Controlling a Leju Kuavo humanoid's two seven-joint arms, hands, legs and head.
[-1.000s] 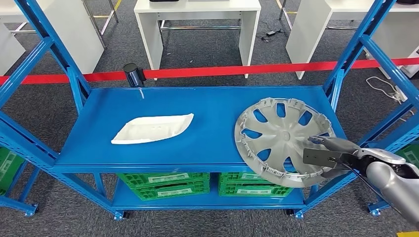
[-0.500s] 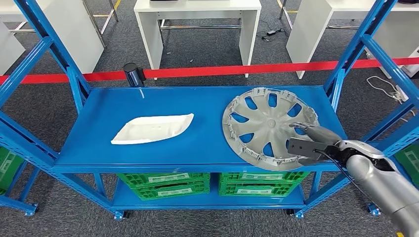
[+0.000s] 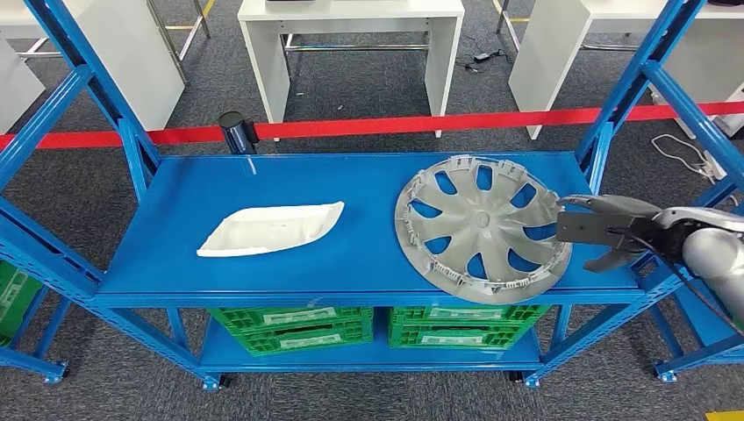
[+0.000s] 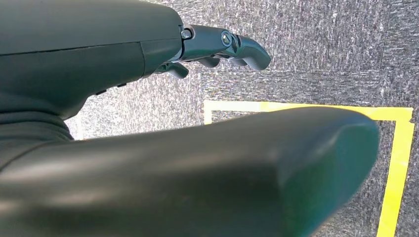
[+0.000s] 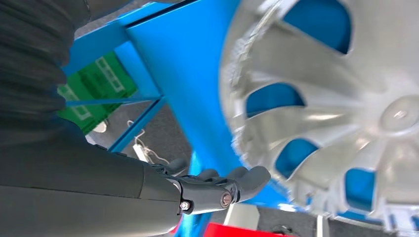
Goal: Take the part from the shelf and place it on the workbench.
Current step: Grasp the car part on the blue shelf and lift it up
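Hubcap (image 3: 481,230) lies on shelf (image 3: 263,281), right hand (image 3: 605,232) open beside it.

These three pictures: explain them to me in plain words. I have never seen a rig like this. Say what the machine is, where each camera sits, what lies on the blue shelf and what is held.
The machine is a humanoid robot with two arms and many-fingered hands. The wide picture comes from a camera at its head, looking down at a blue shelf. On it lie a white plastic part and a silver wheel cover. Green crates sit on the level below. The right hand is beside the cover's rim with fingers apart, holding nothing. The other two pictures come from cameras at the wrists. The right one looks past that hand at the cover, close up. The left one shows the left hand over grey carpet with yellow tape, holding nothing.
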